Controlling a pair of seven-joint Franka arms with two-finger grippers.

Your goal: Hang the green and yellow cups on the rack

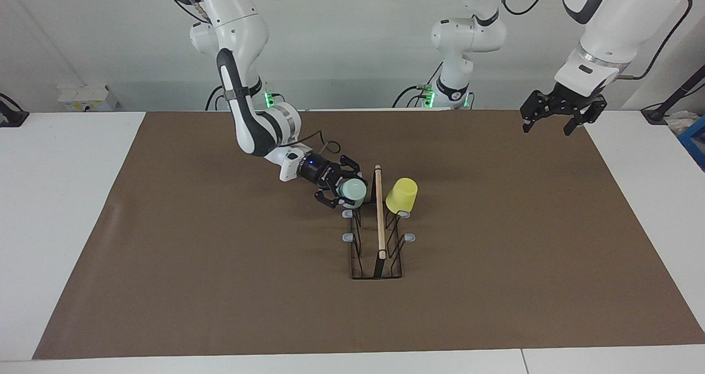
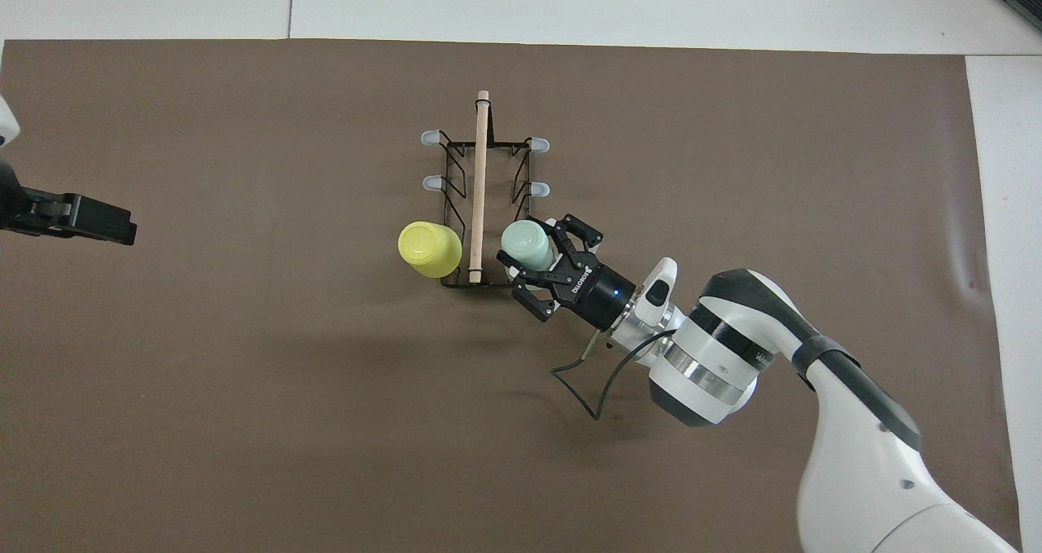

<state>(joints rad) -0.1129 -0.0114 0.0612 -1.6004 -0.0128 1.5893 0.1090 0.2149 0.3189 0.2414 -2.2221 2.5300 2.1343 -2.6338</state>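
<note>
The black wire rack (image 1: 379, 236) with a wooden rod along its top stands mid-table; it also shows in the overhead view (image 2: 479, 178). The yellow cup (image 1: 401, 195) hangs upside down on the prong nearest the robots, on the left arm's side (image 2: 429, 248). The mint green cup (image 1: 353, 191) sits upside down on the matching prong on the right arm's side (image 2: 527, 245). My right gripper (image 1: 346, 189) is closed, its fingers gripping the green cup (image 2: 544, 258). My left gripper (image 1: 548, 127) is open and empty, raised over the mat's edge at the left arm's end (image 2: 106, 221), where it waits.
A brown mat (image 1: 220, 264) covers most of the white table. Several grey-tipped prongs (image 1: 410, 237) of the rack are bare. A cable loops from the right wrist (image 2: 586, 374) just above the mat.
</note>
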